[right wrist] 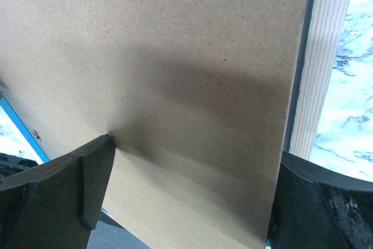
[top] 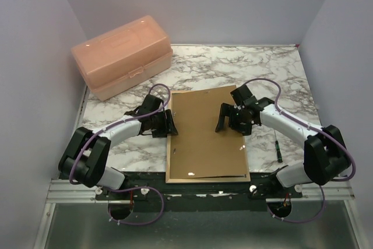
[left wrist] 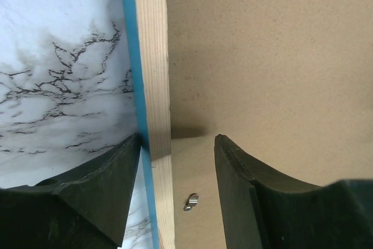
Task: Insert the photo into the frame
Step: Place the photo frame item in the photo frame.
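Observation:
The frame (top: 169, 164) lies in the middle of the table with its wood face up, and the brown backing board (top: 204, 138) lies on it. The photo is out of sight. My left gripper (top: 171, 123) is open at the frame's left rail. In the left wrist view (left wrist: 178, 138) one finger sits against the blue outer edge of the rail (left wrist: 154, 56) and the other stands over the board (left wrist: 262, 56), apart from the rail. My right gripper (top: 232, 124) is open wide over the board (right wrist: 175, 56). Its left fingertip (right wrist: 99, 161) touches the board, and its right finger is at the board's edge beside the rail (right wrist: 326, 56).
A peach plastic box (top: 122, 56) stands at the back left. A small screwdriver (top: 278, 148) lies to the right of the frame. A metal turn clip (left wrist: 190, 201) sits on the board by the left rail. Walls close in both sides.

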You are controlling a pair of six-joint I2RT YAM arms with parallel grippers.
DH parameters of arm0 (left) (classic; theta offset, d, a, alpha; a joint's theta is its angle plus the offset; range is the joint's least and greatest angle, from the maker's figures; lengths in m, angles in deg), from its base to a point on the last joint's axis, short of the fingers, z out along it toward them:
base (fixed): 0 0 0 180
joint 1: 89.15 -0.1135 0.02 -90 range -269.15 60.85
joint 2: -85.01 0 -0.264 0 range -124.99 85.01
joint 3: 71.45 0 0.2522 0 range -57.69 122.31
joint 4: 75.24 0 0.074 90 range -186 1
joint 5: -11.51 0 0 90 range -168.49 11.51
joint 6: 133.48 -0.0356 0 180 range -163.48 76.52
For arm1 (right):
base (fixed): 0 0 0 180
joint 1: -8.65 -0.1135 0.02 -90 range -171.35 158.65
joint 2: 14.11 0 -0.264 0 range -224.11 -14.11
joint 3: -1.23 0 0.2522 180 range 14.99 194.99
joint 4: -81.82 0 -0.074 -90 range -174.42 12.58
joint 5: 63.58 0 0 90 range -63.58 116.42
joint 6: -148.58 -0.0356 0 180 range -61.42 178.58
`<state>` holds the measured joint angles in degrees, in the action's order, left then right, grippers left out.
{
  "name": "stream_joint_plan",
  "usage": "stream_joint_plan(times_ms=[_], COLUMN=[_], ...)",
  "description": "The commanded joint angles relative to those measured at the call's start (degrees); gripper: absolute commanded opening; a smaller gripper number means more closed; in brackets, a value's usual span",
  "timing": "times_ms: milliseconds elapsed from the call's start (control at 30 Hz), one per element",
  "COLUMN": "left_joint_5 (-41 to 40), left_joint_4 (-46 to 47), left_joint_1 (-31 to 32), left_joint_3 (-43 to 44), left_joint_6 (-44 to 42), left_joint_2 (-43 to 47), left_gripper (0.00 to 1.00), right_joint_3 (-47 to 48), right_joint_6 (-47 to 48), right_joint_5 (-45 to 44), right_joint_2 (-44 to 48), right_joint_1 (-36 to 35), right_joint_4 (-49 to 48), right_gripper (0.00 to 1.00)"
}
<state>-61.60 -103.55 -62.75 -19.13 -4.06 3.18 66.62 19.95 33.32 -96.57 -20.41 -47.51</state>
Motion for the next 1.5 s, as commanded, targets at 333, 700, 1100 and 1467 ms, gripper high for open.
stream_joint_plan(times_ms=[333,700,1100,1467], left_joint_5=[-5.6,-5.3,-0.1,-7.9], left_joint_4=[-2.0,-1.4,-2.4,-4.8], left_joint_1=[0.9,0.9,1.0,2.6], left_joint_3=[-0.7,-1.2,0.4,1.2], left_joint_6=[0.9,0.6,-0.9,0.0], left_joint_2=[-4.3,-4.3,1.7,-3.6], left_gripper=[0.31,0.25,0.71,0.59], right_joint_3=[4.2,7.6,4.1,5.0], right_joint_6=[-0.5,1.9,3.8,2.7], right_joint_5=[-5.1,-5.5,-3.1,-10.2], right_joint_2=[1.6,3.1,-0.9,-5.8], right_joint_1=[-2.0,-2.0,-2.1,-4.2], right_joint_4=[8.1,10.9,6.1,8.4], right_gripper=[1.0,1.0,1.0,1.0])
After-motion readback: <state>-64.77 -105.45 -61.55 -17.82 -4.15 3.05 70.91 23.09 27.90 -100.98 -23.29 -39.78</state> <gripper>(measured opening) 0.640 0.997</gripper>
